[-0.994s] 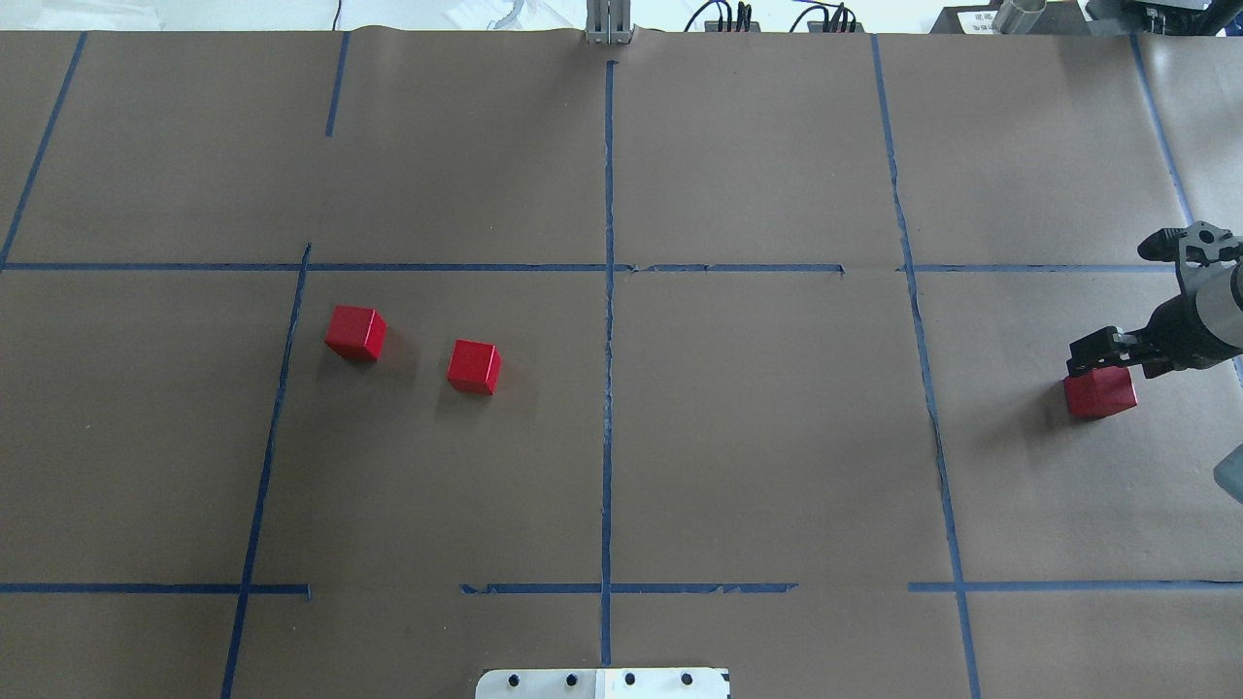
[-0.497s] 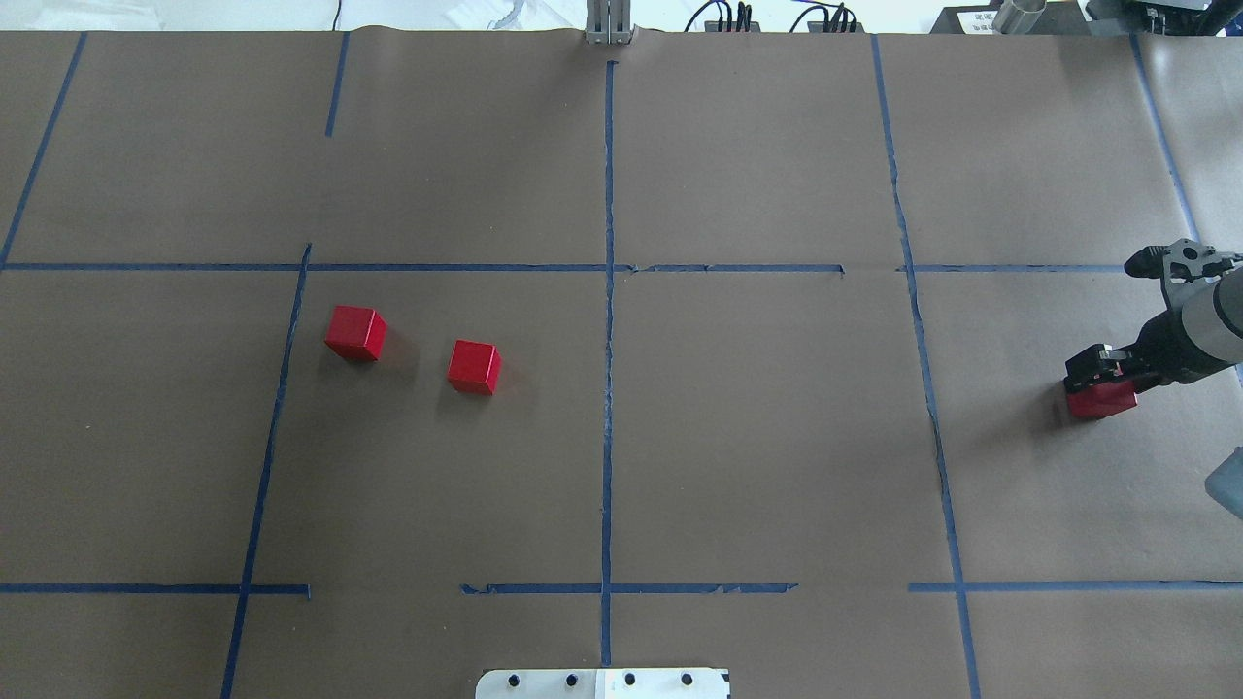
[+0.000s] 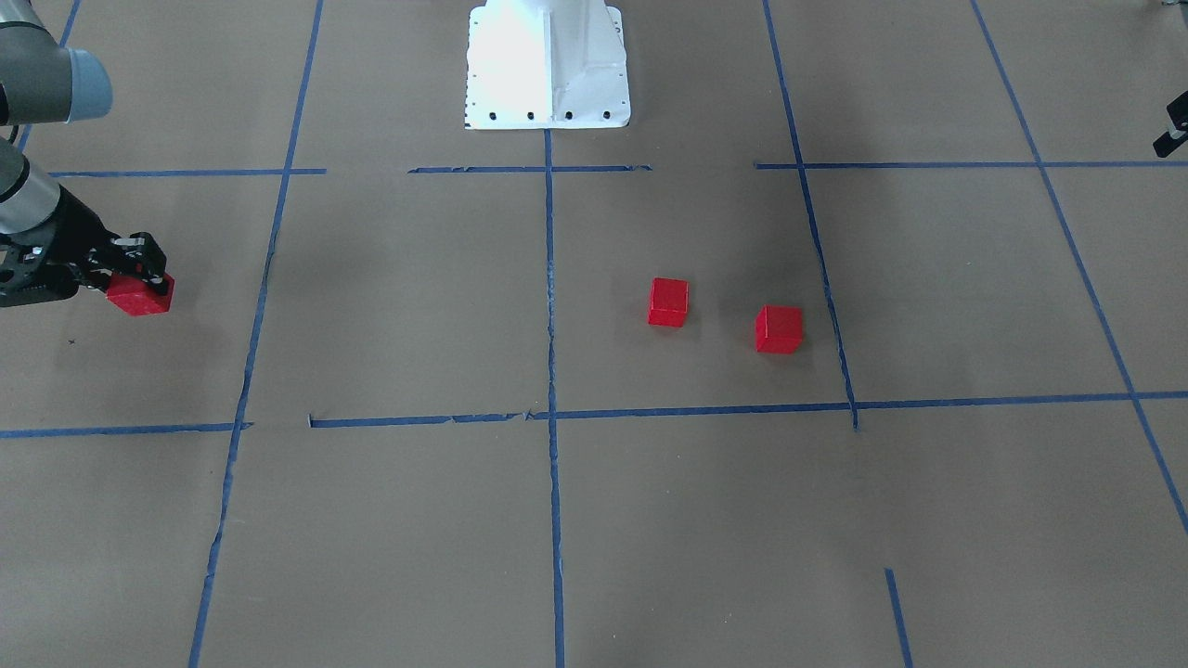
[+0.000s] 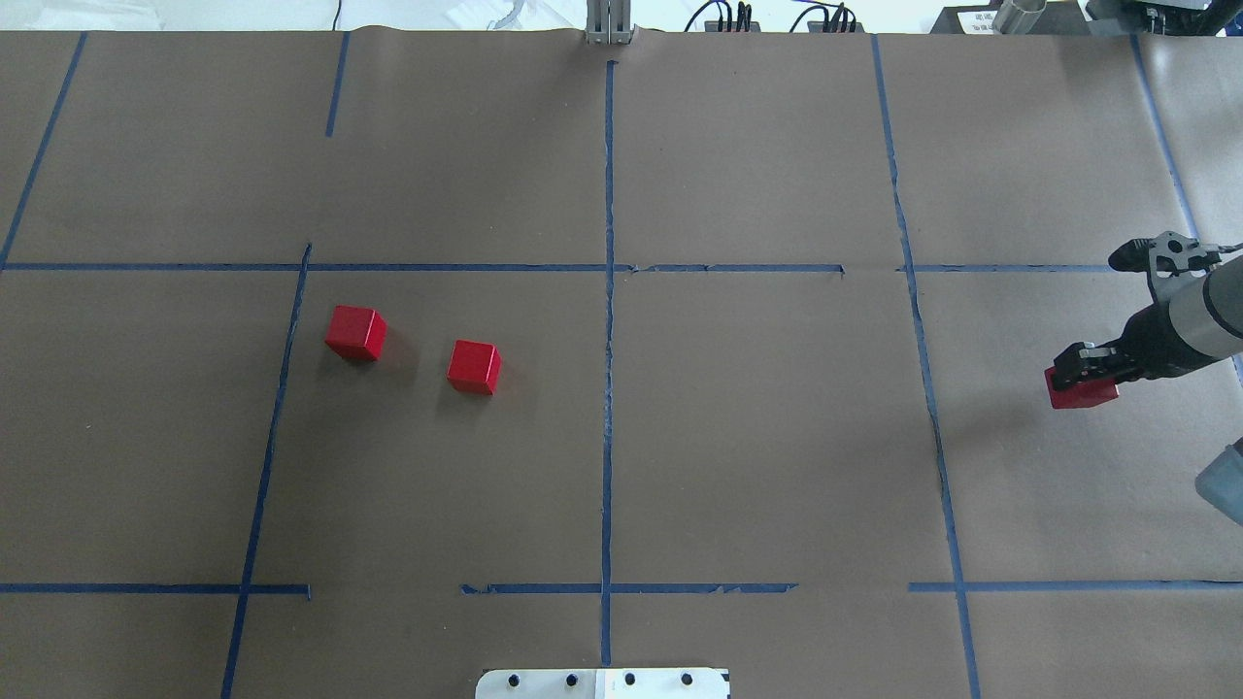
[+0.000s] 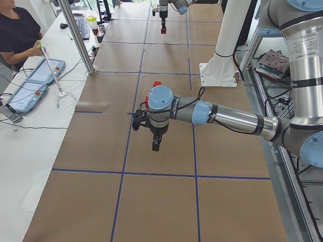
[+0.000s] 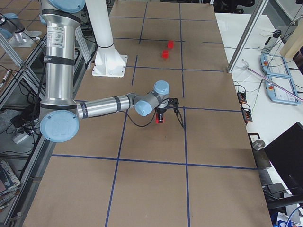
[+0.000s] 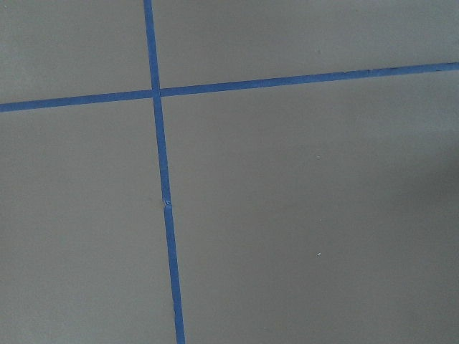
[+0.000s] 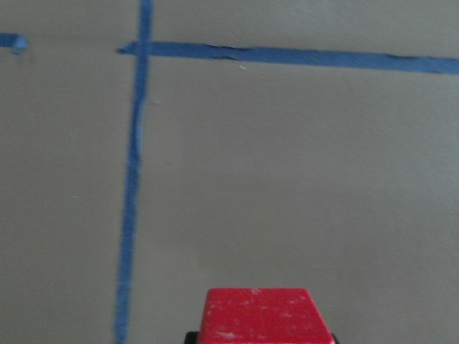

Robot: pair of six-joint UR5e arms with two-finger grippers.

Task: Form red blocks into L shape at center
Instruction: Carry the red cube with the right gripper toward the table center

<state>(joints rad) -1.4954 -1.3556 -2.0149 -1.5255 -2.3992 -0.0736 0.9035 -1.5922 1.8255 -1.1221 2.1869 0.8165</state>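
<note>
Two red blocks lie left of the center's long blue tape line (image 4: pixel 608 388): one (image 4: pixel 355 333) further left, one (image 4: pixel 474 367) nearer the line. They also show in the front view (image 3: pixel 778 328) (image 3: pixel 668 302). My right gripper (image 4: pixel 1078 379) is shut on the third red block (image 4: pixel 1082 396) and holds it just above the paper at the far right; it also shows in the front view (image 3: pixel 139 295) and the right wrist view (image 8: pixel 262 315). My left gripper (image 5: pixel 156 144) hangs over bare paper, away from the blocks; I cannot tell whether it is open or shut.
The white robot base plate (image 4: pixel 602 683) is at the near edge. Blue tape grid lines cross the brown paper. An operator (image 5: pixel 17 35) sits at a side table with tablets and cables beyond the table's far edge.
My right gripper came down onto the third red block, shut on it, and has moved it a little to the left and off the paper. The other two blocks have not moved.
</note>
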